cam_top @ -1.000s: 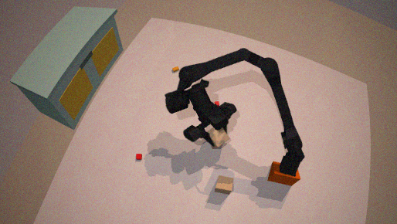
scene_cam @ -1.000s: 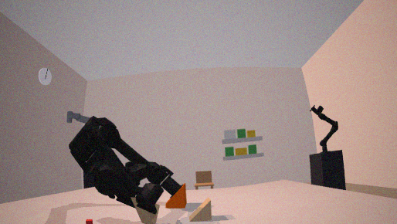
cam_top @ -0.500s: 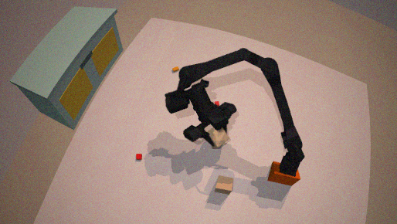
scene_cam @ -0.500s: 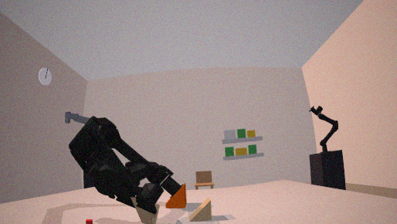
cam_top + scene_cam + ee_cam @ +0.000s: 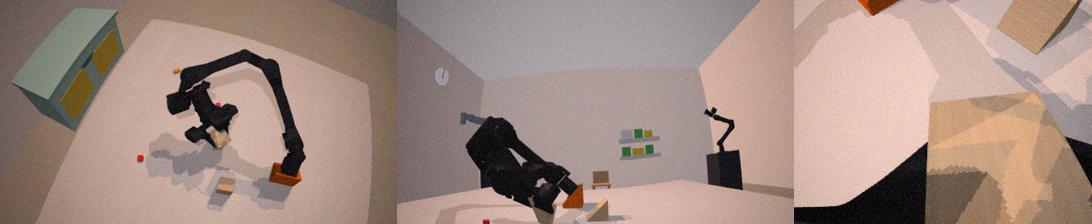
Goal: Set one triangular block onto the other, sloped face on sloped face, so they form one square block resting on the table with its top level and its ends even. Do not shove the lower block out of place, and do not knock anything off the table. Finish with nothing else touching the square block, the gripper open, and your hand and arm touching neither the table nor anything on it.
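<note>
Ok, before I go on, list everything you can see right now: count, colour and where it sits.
Triangular block in the gripper: one, tan, held off the table near its middle.
Triangular block on the table: one, tan, alone, sloped face up, nearer the arm's base.
Small red cubes: two; one on the table left of the arm's shadow, one partly hidden under the arm.
Small orange piece: one, on the table toward the cabinet.
Cabinet: one, pale teal with yellow doors, on the floor beside the table.
Wall shelves: two, grey, with green, yellow and grey boxes.
Clock: one, white, left wall.
Base mount: one, orange, on the table, well in from its edge.
Gripper: one, black, shut on the held block.
</note>
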